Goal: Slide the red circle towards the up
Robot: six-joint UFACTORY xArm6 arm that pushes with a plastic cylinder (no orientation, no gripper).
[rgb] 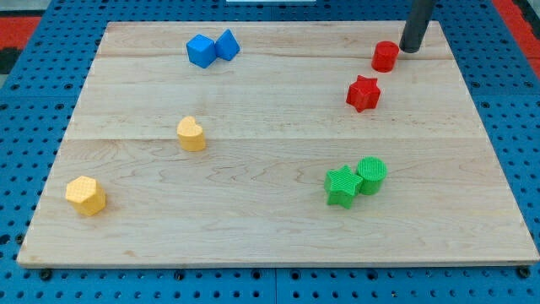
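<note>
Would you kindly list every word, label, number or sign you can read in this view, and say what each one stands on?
None: no readable text, number or sign shows anywhere.
Wooden board: bare grain only.
Blocks, such as the red circle and red star: plain, unmarked.
My tip, just to the view's right of the red circle: plain dark rod, no marking.
Blue pegboard: holes only.

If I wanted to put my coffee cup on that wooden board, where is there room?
The widest bare patch lies mid-board, between the yellow heart, the blue pair and the green pair. The bottom strip between the yellow hexagon and the green pair is free too. It is crowded at top right: my tip sits beside the red circle, the red star just below.
</note>
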